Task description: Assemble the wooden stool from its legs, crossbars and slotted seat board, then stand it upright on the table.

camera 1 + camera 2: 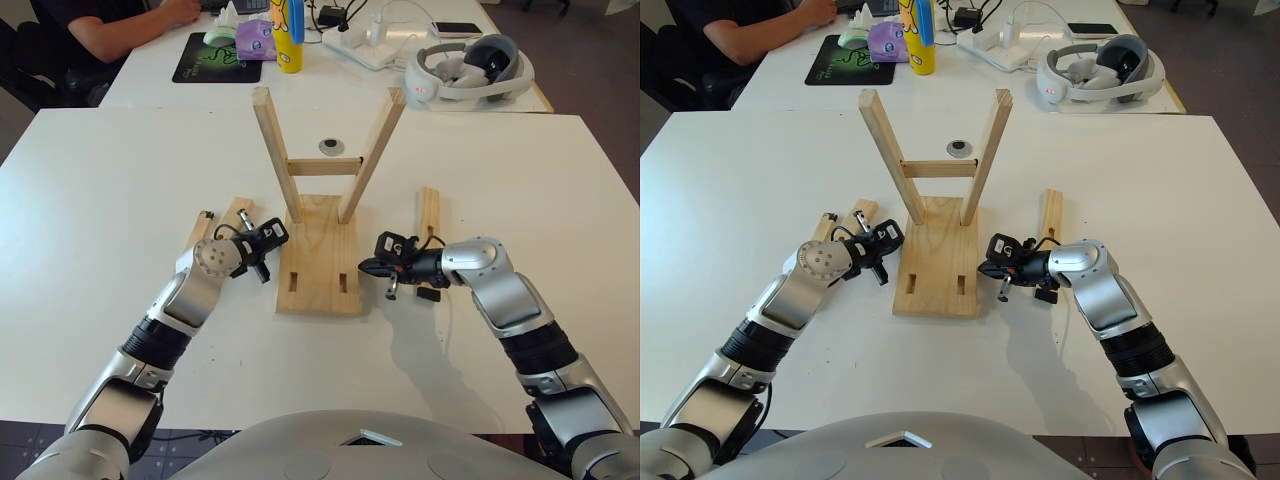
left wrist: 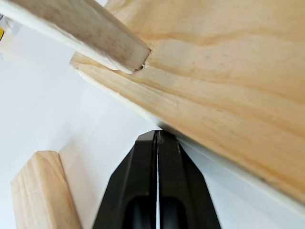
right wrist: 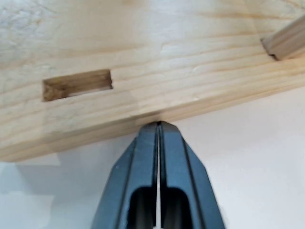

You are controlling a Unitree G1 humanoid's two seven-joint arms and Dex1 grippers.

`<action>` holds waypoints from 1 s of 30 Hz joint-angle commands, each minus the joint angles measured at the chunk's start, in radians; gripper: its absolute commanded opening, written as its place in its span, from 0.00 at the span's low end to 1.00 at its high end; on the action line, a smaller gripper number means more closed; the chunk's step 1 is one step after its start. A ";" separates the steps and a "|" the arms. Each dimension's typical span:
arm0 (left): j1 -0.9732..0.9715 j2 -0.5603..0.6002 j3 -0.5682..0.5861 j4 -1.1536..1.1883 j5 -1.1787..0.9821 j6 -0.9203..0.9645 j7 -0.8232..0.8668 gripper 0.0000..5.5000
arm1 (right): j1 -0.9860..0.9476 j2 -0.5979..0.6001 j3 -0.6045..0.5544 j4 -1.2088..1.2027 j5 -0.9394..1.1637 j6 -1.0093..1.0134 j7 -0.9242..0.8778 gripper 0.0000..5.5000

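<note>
Your pale rectangular wooden seat board [image 1: 320, 265] lies flat at the middle of the white table [image 1: 100, 200]. Two square-section wooden legs [image 1: 275, 155] stand in its far end and splay outward as they rise. A short wooden crossbar [image 1: 322, 167] joins them partway up. The two rectangular slots [image 1: 296, 281] at the board's near end are empty.

Your left gripper [image 1: 272, 237] sits at the board's left edge, fingers pressed together and holding nothing. In the left wrist view its tip meets the side of the board just by the foot of a leg. Your right gripper [image 1: 365, 267] sits at the board's right edge, also fully closed and holding nothing. In the right wrist view its tip is against the board's edge, close to one empty slot.

Two loose wooden pieces [image 1: 199, 230] lie side by side on the table just left of the left gripper, apart from the board. A third loose wooden piece [image 1: 429, 210] lies on the right, just beyond the right gripper's wrist.

A round metal grommet [image 1: 333, 146] is set in the tabletop behind the legs. A white and grey headset [image 1: 465, 70] and a yellow bottle [image 1: 288, 35] are on the far table.
</note>
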 commanded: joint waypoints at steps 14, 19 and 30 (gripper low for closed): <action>0.129 -0.169 0.634 -0.382 -0.323 0.202 0.253 0.19 | 0.145 0.228 -0.491 -0.313 0.230 0.216 -0.476 0.00; 0.153 -0.183 0.698 -0.328 -0.311 0.281 0.368 0.32 | 0.171 0.335 -0.474 -0.314 0.216 0.237 -0.650 0.00; 0.077 -0.038 0.611 -0.085 -0.353 0.380 0.249 0.56 | 0.167 0.375 -0.455 -0.294 0.256 0.225 -0.711 0.00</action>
